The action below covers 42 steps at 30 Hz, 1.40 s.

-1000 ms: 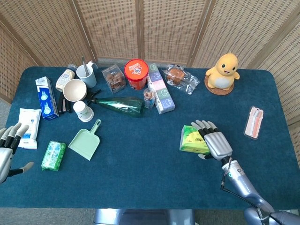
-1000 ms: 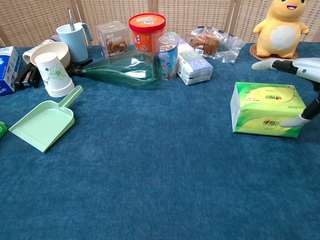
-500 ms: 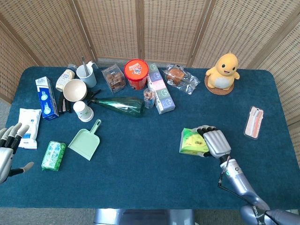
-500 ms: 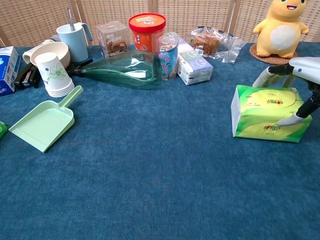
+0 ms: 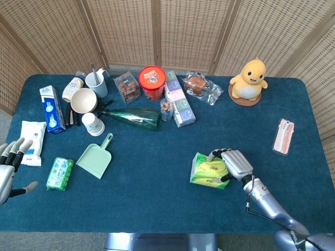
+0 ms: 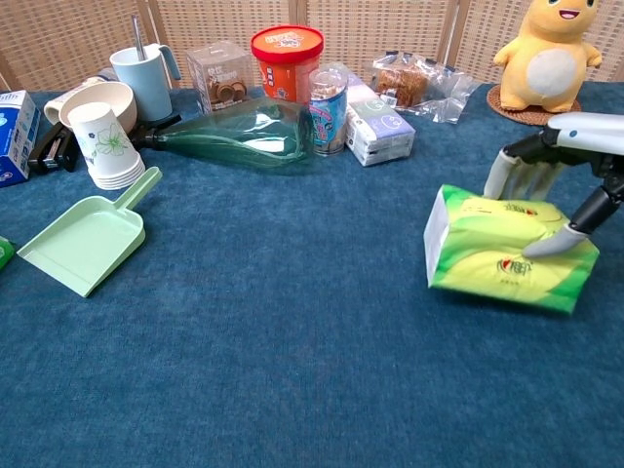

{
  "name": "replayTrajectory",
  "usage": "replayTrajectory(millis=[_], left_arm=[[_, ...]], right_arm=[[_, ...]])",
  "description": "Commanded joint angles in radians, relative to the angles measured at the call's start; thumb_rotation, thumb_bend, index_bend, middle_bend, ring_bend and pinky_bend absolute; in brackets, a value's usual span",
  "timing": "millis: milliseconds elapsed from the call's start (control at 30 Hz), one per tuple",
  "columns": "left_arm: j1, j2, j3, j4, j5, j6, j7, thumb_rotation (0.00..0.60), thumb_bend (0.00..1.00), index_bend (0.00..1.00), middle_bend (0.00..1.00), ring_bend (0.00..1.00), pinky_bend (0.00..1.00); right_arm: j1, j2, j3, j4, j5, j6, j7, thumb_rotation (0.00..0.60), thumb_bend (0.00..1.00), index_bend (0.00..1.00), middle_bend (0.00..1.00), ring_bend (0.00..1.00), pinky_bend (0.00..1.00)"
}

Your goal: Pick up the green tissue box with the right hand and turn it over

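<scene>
The green tissue box (image 5: 208, 171) (image 6: 505, 259) is on the blue table, tilted, in the right half of both views. My right hand (image 5: 234, 164) (image 6: 561, 161) grips it from above, fingers curled over its far edge and thumb pressing its near face. Its white end panel faces left in the chest view. My left hand (image 5: 9, 166) hovers at the table's left edge, fingers spread and holding nothing; the chest view does not show it.
A green dustpan (image 5: 96, 158), paper cups (image 5: 92, 124), a lying green bottle (image 5: 132, 117), a red tub (image 5: 152, 81), snack boxes (image 5: 179, 104) and a yellow plush toy (image 5: 248, 79) fill the back. A green packet (image 5: 59, 173) and wipes (image 5: 32, 141) lie left; a pink packet (image 5: 284, 136) lies right.
My right hand's fingers closed over the tissue box, then slid it nearer and to the left, tilting it. The left hand stayed still.
</scene>
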Motion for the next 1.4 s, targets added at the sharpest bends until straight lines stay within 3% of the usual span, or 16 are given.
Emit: replayTrajectory(millis=[33, 200, 300, 367, 433, 500, 700, 867, 1067, 1200, 1400], left_arm=[[-0.002, 0.003, 0.002, -0.004, -0.004, -0.007, 0.004, 0.6, 0.06, 0.0, 0.0, 0.0, 0.0], [-0.003, 0.005, 0.002, -0.009, -0.011, -0.014, 0.01, 0.6, 0.06, 0.0, 0.0, 0.0, 0.0], [-0.004, 0.005, 0.002, -0.01, -0.013, -0.015, 0.011, 0.6, 0.06, 0.0, 0.0, 0.0, 0.0], [-0.004, 0.005, 0.001, -0.01, -0.015, -0.015, 0.009, 0.6, 0.06, 0.0, 0.0, 0.0, 0.0], [-0.004, 0.005, 0.001, -0.009, -0.016, -0.016, 0.008, 0.6, 0.06, 0.0, 0.0, 0.0, 0.0], [-0.004, 0.005, 0.001, -0.009, -0.017, -0.016, 0.008, 0.6, 0.06, 0.0, 0.0, 0.0, 0.0], [-0.004, 0.005, 0.001, -0.008, -0.015, -0.015, 0.006, 0.6, 0.06, 0.0, 0.0, 0.0, 0.0], [-0.004, 0.004, 0.001, -0.008, -0.015, -0.014, 0.006, 0.6, 0.06, 0.0, 0.0, 0.0, 0.0], [-0.003, 0.004, 0.002, -0.007, -0.014, -0.014, 0.006, 0.6, 0.06, 0.0, 0.0, 0.0, 0.0], [-0.003, 0.005, 0.001, -0.006, -0.016, -0.012, 0.003, 0.6, 0.06, 0.0, 0.0, 0.0, 0.0], [-0.004, 0.005, 0.003, -0.006, -0.013, -0.015, 0.002, 0.6, 0.06, 0.0, 0.0, 0.0, 0.0]], right_arm=[[0.131, 0.183, 0.033, -0.119, 0.099, -0.294, 0.155, 0.6, 0.18, 0.46, 0.46, 0.38, 0.39], [0.236, 0.238, 0.042, -0.09, 0.172, -0.474, 0.18, 0.6, 0.2, 0.48, 0.48, 0.42, 0.39], [0.283, 0.236, 0.023, -0.056, 0.227, -0.49, 0.14, 0.6, 0.2, 0.48, 0.48, 0.42, 0.39], [0.304, 0.229, 0.001, -0.041, 0.266, -0.459, 0.095, 0.6, 0.2, 0.47, 0.48, 0.42, 0.39], [0.317, 0.216, -0.024, -0.031, 0.309, -0.404, 0.039, 0.6, 0.17, 0.4, 0.46, 0.42, 0.39], [0.327, 0.208, -0.044, -0.029, 0.345, -0.368, -0.005, 0.6, 0.1, 0.25, 0.37, 0.42, 0.39], [0.371, 0.162, -0.11, 0.002, 0.502, -0.227, -0.189, 0.6, 0.0, 0.04, 0.08, 0.39, 0.39], [0.414, 0.142, -0.132, 0.003, 0.646, -0.148, -0.303, 0.6, 0.0, 0.01, 0.03, 0.35, 0.39], [0.434, 0.111, -0.131, 0.033, 0.731, -0.069, -0.378, 0.6, 0.0, 0.01, 0.01, 0.31, 0.39], [0.415, 0.074, -0.105, 0.075, 0.718, 0.014, -0.385, 0.6, 0.0, 0.01, 0.01, 0.22, 0.39], [0.369, 0.006, -0.076, 0.149, 0.628, 0.098, -0.358, 0.6, 0.0, 0.01, 0.0, 0.03, 0.28]])
